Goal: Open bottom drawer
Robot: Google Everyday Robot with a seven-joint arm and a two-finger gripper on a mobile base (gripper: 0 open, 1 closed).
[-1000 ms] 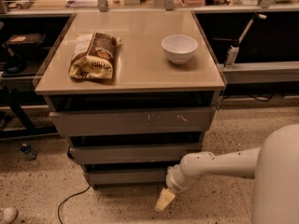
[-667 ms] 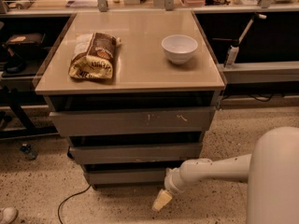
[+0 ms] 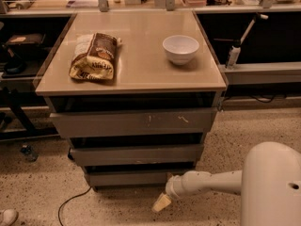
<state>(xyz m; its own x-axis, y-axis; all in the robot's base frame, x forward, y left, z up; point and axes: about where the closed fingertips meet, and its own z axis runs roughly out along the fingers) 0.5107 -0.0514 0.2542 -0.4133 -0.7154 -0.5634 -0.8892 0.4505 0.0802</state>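
The gripper (image 3: 161, 202) hung low over the speckled floor (image 3: 225, 135), near the right end of the bottom drawer (image 3: 131, 177); how its jaws stood could not be told. The bottom drawer sat lowest in the cabinet, beneath the middle drawer (image 3: 136, 155) and the scratched top drawer (image 3: 131, 122). On the counter (image 3: 141, 76) lay a brown bag (image 3: 94, 56) and a white bowl (image 3: 180, 48)

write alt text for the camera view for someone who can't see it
The robot's gripper hangs low near the floor, just in front of the right end of the bottom drawer of a grey three-drawer cabinet. On its top sit a brown snack bag and a white bowl.
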